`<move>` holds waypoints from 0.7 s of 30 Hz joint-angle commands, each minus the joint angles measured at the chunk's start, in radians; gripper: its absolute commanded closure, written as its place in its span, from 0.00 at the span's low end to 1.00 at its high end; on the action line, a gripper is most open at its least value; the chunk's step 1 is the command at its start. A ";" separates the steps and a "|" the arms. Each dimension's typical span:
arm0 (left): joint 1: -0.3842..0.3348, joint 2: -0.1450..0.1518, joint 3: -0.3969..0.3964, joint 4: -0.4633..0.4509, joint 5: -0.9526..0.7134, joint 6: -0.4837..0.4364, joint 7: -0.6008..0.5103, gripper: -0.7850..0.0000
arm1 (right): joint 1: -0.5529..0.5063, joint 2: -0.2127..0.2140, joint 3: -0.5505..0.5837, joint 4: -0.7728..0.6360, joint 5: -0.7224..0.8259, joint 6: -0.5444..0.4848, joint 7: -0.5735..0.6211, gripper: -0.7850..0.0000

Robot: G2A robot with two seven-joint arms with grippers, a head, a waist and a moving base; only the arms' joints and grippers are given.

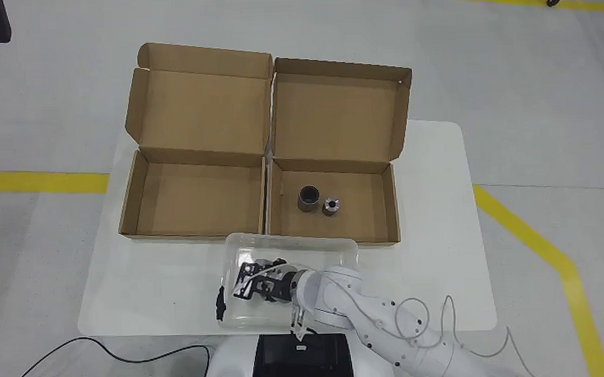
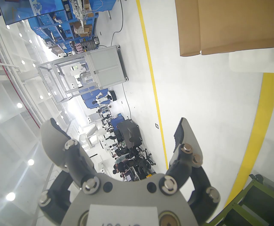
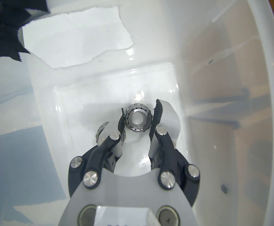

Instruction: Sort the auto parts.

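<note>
A white table [image 1: 432, 184] carries two open brown cardboard boxes side by side, lids folded back. The right-hand box [image 1: 358, 202] holds a dark short metal ring [image 1: 308, 198] and, just beside it, a small silvery ridged part [image 1: 331, 205]. In front of both boxes sits a clear plastic tray [image 1: 284, 236], with the right gripper [image 1: 247, 280] and its black jaws inside it.

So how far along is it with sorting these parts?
Done: a ring and a smaller part lie in the right box. Under way: the right gripper is closing on a bearing in the clear bin. Left: boxing it, then another part beside it; the left gripper is open.
</note>
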 commanded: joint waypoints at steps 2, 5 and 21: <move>0.000 0.000 0.000 0.000 0.000 0.000 0.000 0.00 | 0.000 -0.003 0.000 -0.004 -0.005 0.002 0.003 1.00; 0.000 0.000 0.000 0.000 0.000 0.000 0.000 0.00 | -0.007 -0.002 0.004 -0.029 -0.023 0.010 -0.004 1.00; 0.000 0.000 0.000 0.000 0.000 0.000 0.000 0.00 | -0.183 0.072 0.157 -0.155 -0.089 -0.076 -0.472 1.00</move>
